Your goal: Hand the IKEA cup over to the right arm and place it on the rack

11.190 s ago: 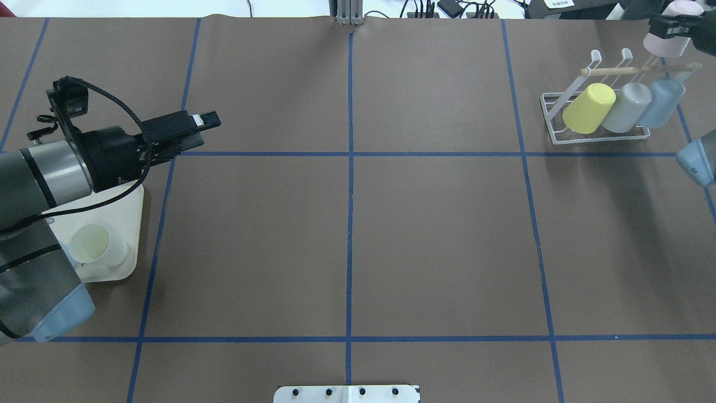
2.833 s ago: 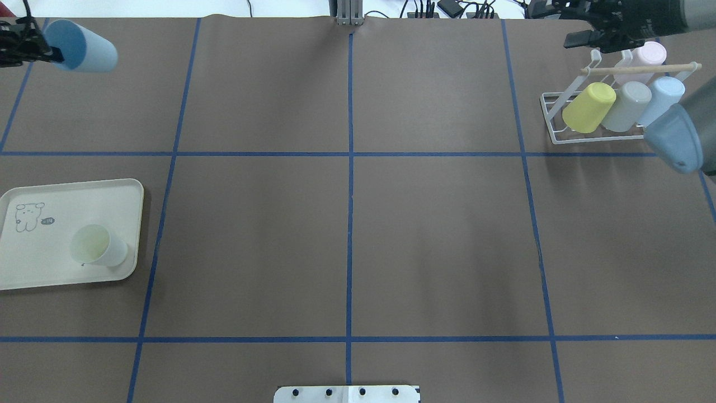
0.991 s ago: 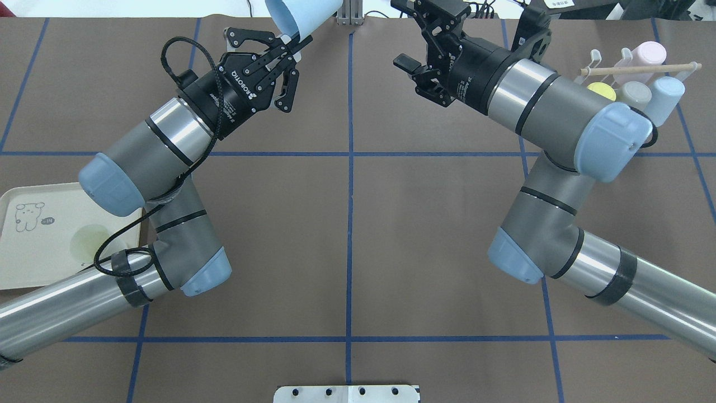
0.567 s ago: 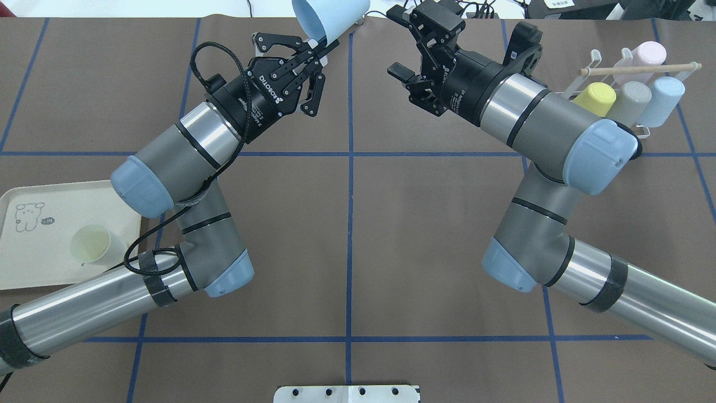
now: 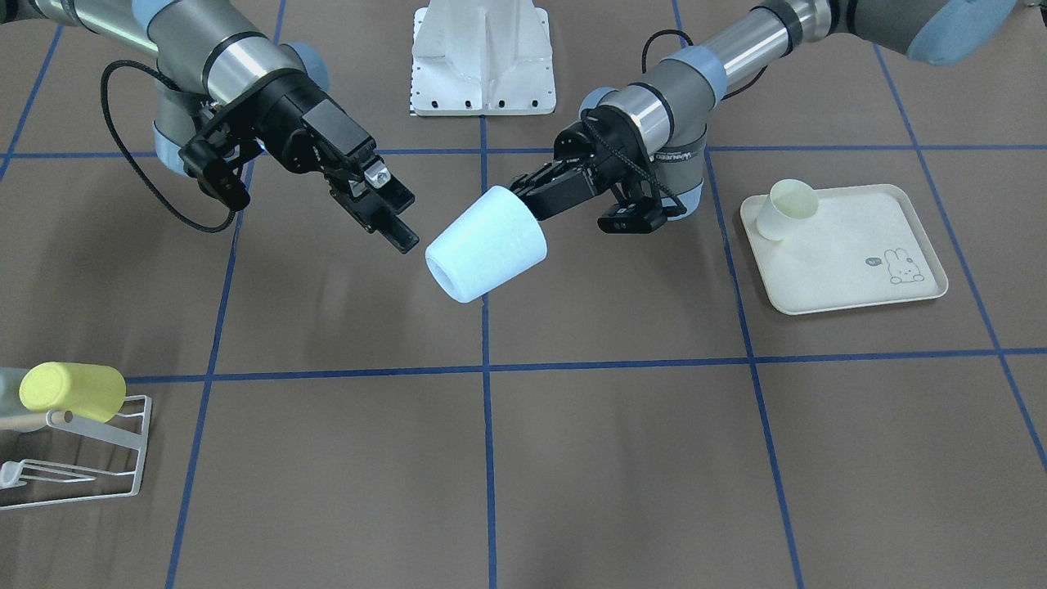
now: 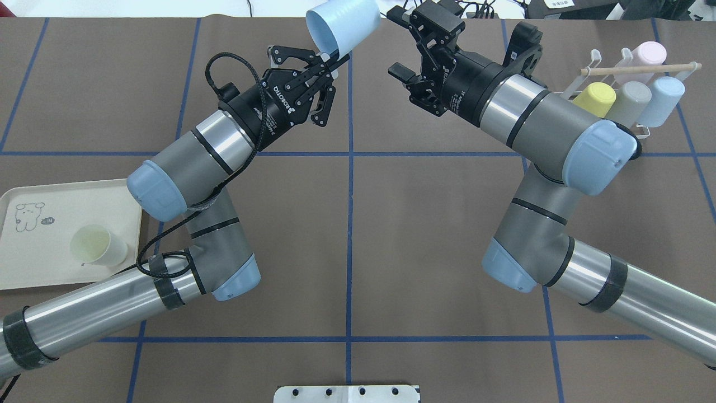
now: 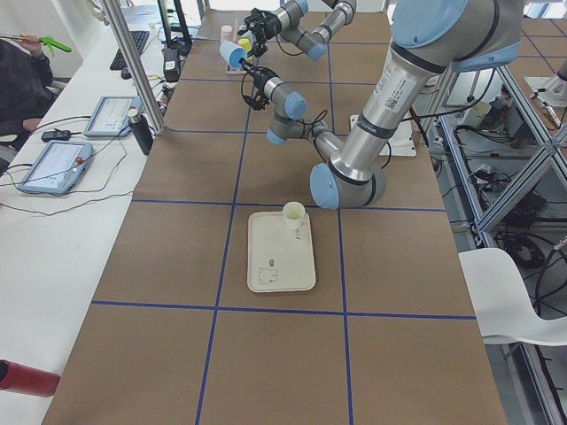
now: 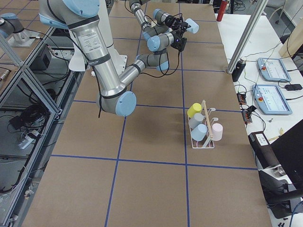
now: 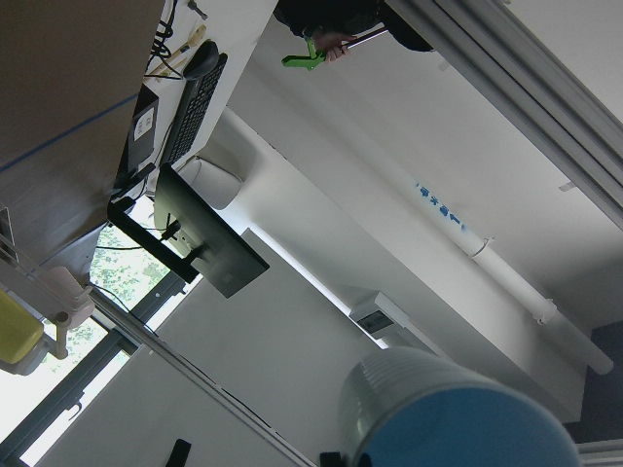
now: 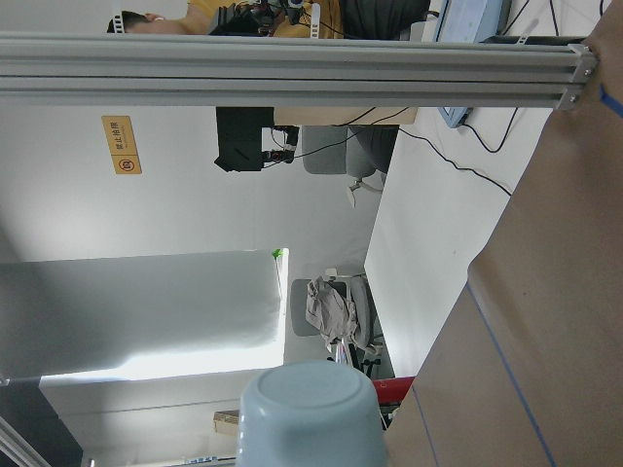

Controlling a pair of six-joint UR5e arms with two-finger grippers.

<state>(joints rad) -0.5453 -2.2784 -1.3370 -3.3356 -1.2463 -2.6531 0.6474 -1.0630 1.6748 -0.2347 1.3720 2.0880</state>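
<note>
A light-blue IKEA cup (image 5: 487,244) (image 6: 342,25) hangs in the air over the table's far middle, tilted, with its base toward the right arm. My left gripper (image 5: 540,199) (image 6: 331,56) is shut on its rim. The cup (image 9: 458,413) fills the bottom of the left wrist view. My right gripper (image 5: 397,217) (image 6: 398,42) is open, close beside the cup and not touching it. The right wrist view looks at the cup's base (image 10: 307,409). The white wire rack (image 6: 598,131) (image 5: 82,466) stands at the far right and holds several cups.
A cream tray (image 6: 33,268) (image 5: 867,278) on the left carries a pale cream cup (image 6: 98,245). On the rack are a yellow cup (image 6: 594,96), a grey one, a blue one and a pink cup (image 6: 649,53). A person's hand with a green tool (image 7: 40,40) is at the side bench.
Since the earliest frames a pink cup has landed on the rack. My left arm has carried the blue cup rightward toward the right gripper. In the last half second the right arm hardly moved.
</note>
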